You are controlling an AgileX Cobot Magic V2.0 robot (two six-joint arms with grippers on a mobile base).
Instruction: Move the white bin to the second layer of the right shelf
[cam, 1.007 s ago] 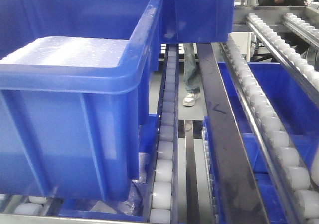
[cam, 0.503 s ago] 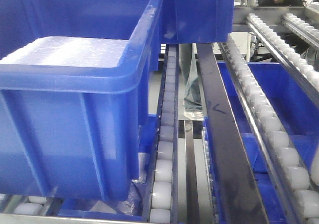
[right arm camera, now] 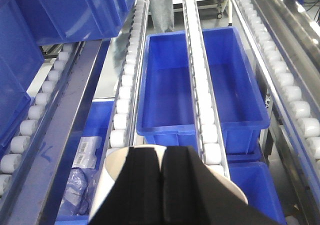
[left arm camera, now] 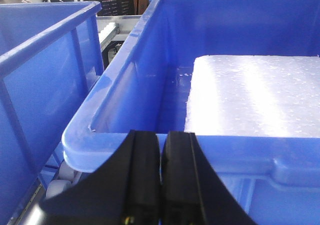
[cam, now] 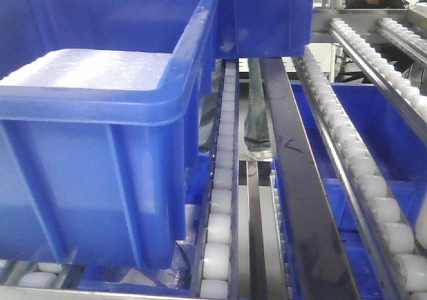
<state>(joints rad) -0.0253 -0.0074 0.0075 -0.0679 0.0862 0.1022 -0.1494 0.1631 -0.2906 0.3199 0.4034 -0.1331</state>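
Observation:
In the right wrist view my right gripper [right arm camera: 160, 152] is shut on the near rim of the white bin [right arm camera: 113, 169]. Only the bin's cream rim and a bit of its wall show around the black fingers. The bin hangs over the roller rails of the right shelf second layer [right arm camera: 199, 80], whose white rollers run away from me. My left gripper [left arm camera: 161, 135] is shut with nothing in it, just in front of the rim of a blue crate [left arm camera: 140, 95]. Neither gripper nor the white bin shows in the front view.
The crate by the left gripper holds a white foam slab [left arm camera: 255, 95]; another blue crate [left arm camera: 45, 70] stands to its left. Blue crates [right arm camera: 167, 95] sit below the rails, beside bagged items with barcode labels [right arm camera: 85, 155]. A person's legs [cam: 257, 120] stand behind the rack.
The person's legs behind the rack have stepped nearer and slightly left. The crates and rails in the front view have not moved.

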